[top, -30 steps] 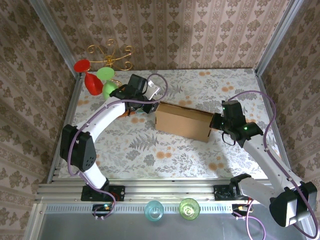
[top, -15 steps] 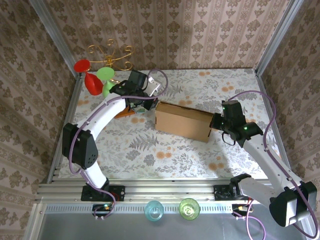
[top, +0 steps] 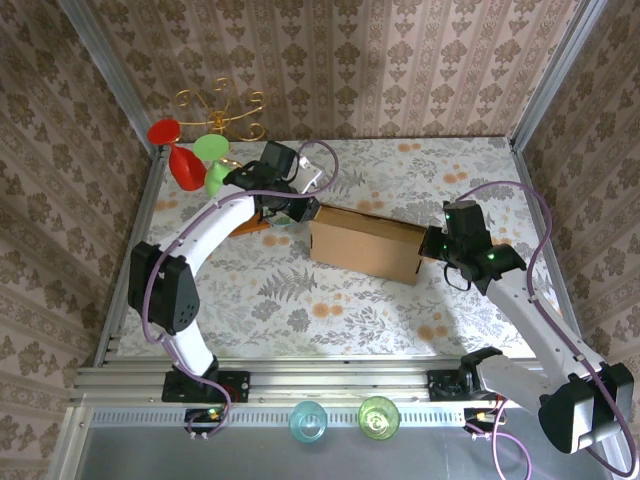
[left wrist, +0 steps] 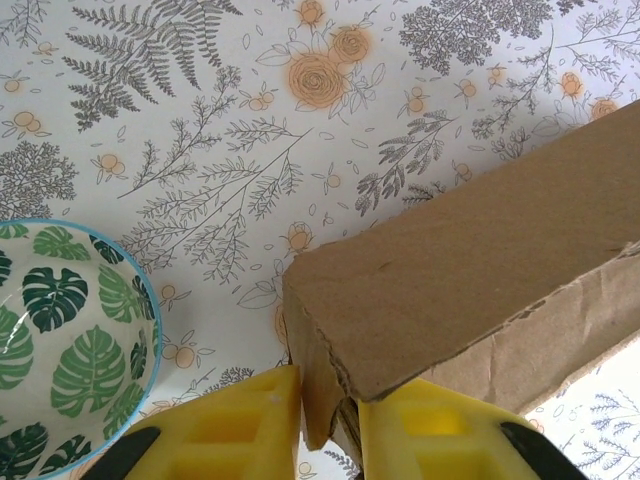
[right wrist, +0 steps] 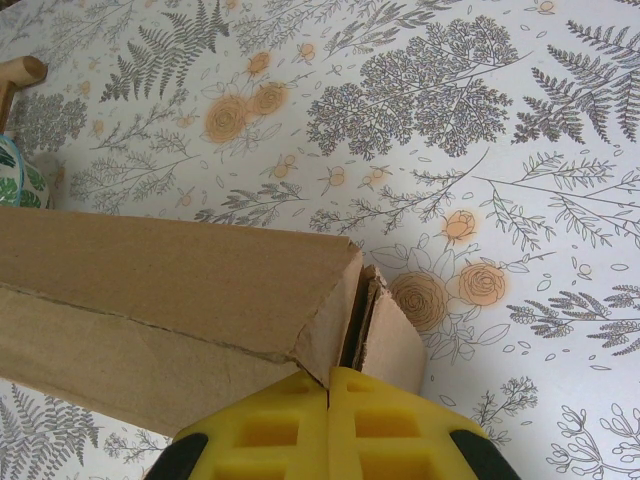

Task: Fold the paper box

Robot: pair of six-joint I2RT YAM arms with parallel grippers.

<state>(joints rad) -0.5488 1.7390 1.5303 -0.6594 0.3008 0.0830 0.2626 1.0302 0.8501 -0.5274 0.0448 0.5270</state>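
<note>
Brown box folded up into a long block, held above the desk about midway between left and right edges, a little nearer the far edge, its length slanting from far left toward near right. At its left end, left gripper, jaws narrow, pinching the ragged end wall of the box between the yellow pads, one pad on each face. At its right end, right gripper, jaws fully closed, pads pressed together with no gap, tips touching the lower corner of the end flaps; any cardboard caught there, impossible to tell. Leaf-patterned bowl just beside the left end, apart from the box.
</note>
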